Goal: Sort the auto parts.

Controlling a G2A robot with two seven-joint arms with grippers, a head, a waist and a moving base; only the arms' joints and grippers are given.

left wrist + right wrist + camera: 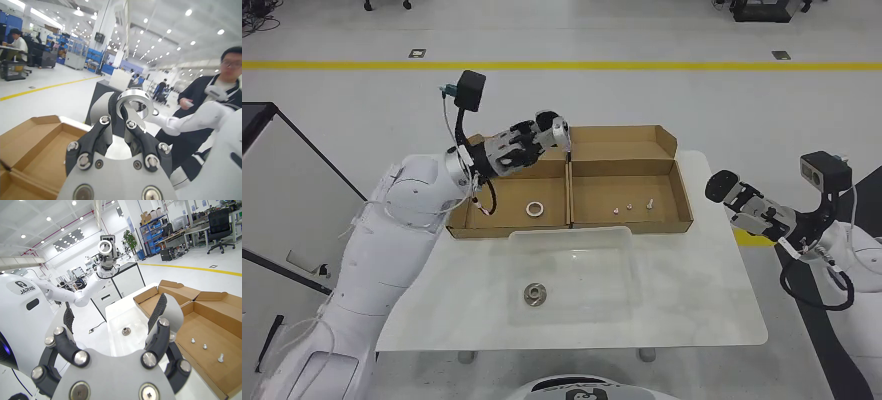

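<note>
A metal collar ring (136,92) rides high in the left gripper (118,108), whose fingers are closed on the ring's wall, one inside the bore and one outside, a hold that looks chosen to keep the smooth round part from slipping. In the top view it hangs at about 12 o'clock of the table (712,290), over the rear edge of the left cardboard box (547,190), where a matching ring (535,209) lies, so the box is probably where it will be released. The right cardboard box (632,185), at 1 o'clock, holds three bolts (630,207), kept apart by type. A flanged hub (533,294) waits unsorted in the clear tray (582,240) at 6 o'clock. The right gripper (720,187), spread wide and empty, hangs off the table's edge at 3 o'clock, apparently parked clear.
</note>
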